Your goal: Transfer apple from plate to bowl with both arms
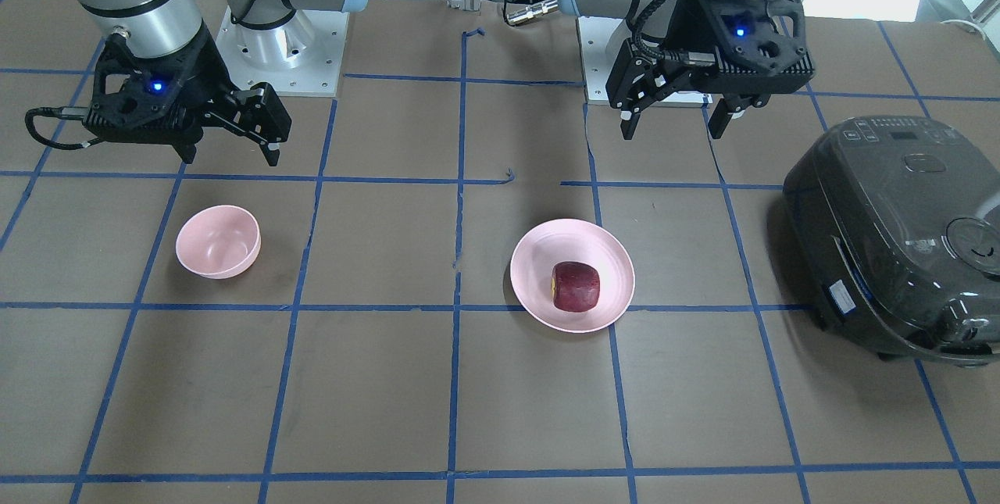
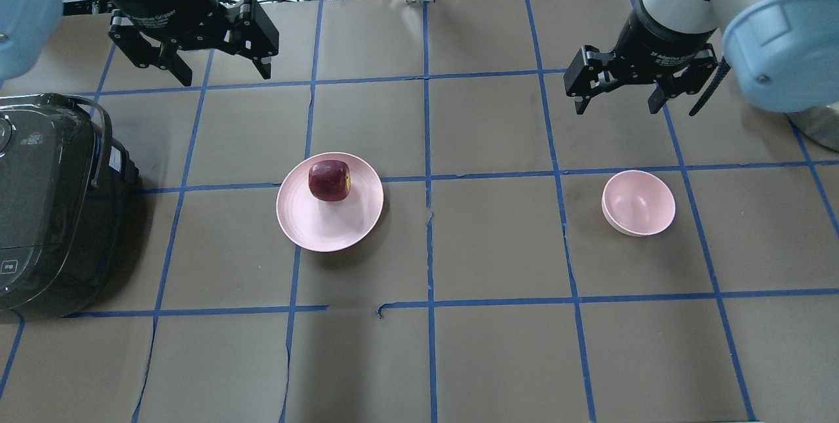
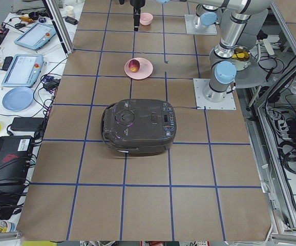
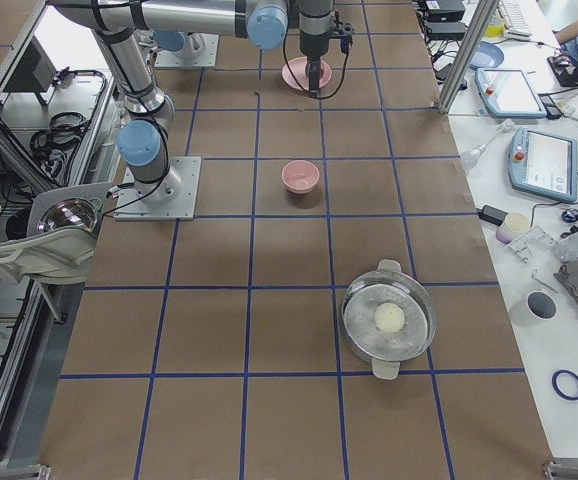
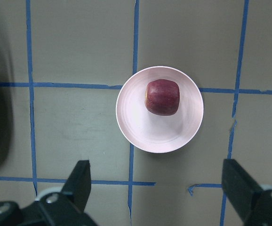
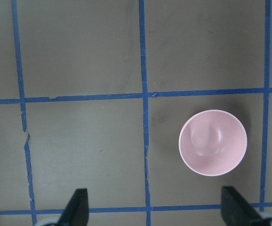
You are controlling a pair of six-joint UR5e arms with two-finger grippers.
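Note:
The dark-red apple [image 1: 576, 286] [image 2: 329, 180] [image 5: 162, 97] lies on the wide pale-pink plate [image 1: 539, 254] [image 2: 328, 229] [image 5: 140, 134], toward its far rim in the overhead view. The small pink bowl [image 1: 218, 241] [image 2: 638, 202] [image 6: 213, 142] stands empty, well to the robot's right of the plate. My left gripper [image 1: 676, 125] [image 2: 226, 75] [image 5: 159, 188] hangs open and empty, high above the table beyond the plate. My right gripper [image 1: 232, 154] [image 2: 616, 108] [image 6: 155, 209] hangs open and empty above the table beyond the bowl.
A large dark rice cooker [image 1: 898, 238] [image 2: 46, 200] [image 3: 138, 125] sits on the robot's left, close to the plate. A metal pot [image 4: 349, 320] with a white ball in it stands at the table's right end. Blue tape lines grid the brown table.

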